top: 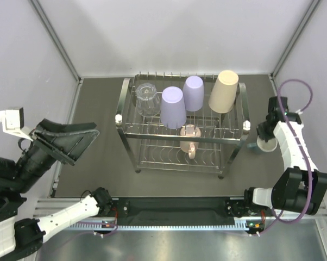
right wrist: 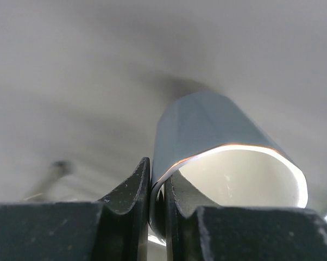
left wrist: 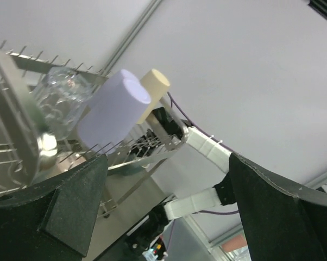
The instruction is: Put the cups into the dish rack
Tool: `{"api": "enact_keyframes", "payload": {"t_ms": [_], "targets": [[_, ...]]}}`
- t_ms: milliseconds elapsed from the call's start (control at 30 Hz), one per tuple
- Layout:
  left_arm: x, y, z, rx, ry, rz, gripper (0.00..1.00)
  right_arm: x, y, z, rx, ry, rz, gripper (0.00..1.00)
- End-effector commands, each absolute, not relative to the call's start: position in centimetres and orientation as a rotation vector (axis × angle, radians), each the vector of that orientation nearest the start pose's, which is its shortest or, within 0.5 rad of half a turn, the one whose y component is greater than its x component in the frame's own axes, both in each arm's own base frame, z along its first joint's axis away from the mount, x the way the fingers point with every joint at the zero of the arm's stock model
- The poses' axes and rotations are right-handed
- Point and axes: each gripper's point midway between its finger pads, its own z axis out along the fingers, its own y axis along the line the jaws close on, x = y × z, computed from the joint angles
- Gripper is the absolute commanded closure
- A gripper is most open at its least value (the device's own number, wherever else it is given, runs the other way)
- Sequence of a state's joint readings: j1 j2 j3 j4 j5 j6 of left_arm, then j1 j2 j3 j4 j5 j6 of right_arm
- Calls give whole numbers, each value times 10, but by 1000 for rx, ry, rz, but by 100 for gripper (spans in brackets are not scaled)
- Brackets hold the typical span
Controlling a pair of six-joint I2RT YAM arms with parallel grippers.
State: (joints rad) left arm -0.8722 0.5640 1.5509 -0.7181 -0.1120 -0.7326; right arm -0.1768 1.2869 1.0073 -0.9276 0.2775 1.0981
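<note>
Top external: teal mug [top: 268, 144] is held above the table [top: 98, 141], just right of the dish rack [top: 123, 103], under the right gripper [top: 264, 136]; left gripper [top: 63, 138] well apart. Left wrist: jaws wide, empty. Right wrist: jaws pinch the mug's wall.

Five cups [top: 173, 107] sit in the dish rack [top: 152, 137], with a mug [top: 266, 144] to its right.

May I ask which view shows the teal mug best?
Right wrist: the teal mug fills it, wall pinched by the right hand. Top shows it small beside the rack; left wrist, nothing clear.
</note>
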Motion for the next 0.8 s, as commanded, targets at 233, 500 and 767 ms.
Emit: {"api": "enact_keyframes", "payload": {"t_ms": [233, 500, 767], "targets": [[86, -169, 596, 107, 1271, -1523, 1, 378, -31, 473, 858, 1409, 602, 100], [110, -221, 622, 202, 1258, -1573, 5, 316, 63, 641, 318, 1112, 1082, 100], [132, -261, 623, 303, 1220, -1552, 5, 223, 137, 682, -32, 1002, 1387, 100]]}}
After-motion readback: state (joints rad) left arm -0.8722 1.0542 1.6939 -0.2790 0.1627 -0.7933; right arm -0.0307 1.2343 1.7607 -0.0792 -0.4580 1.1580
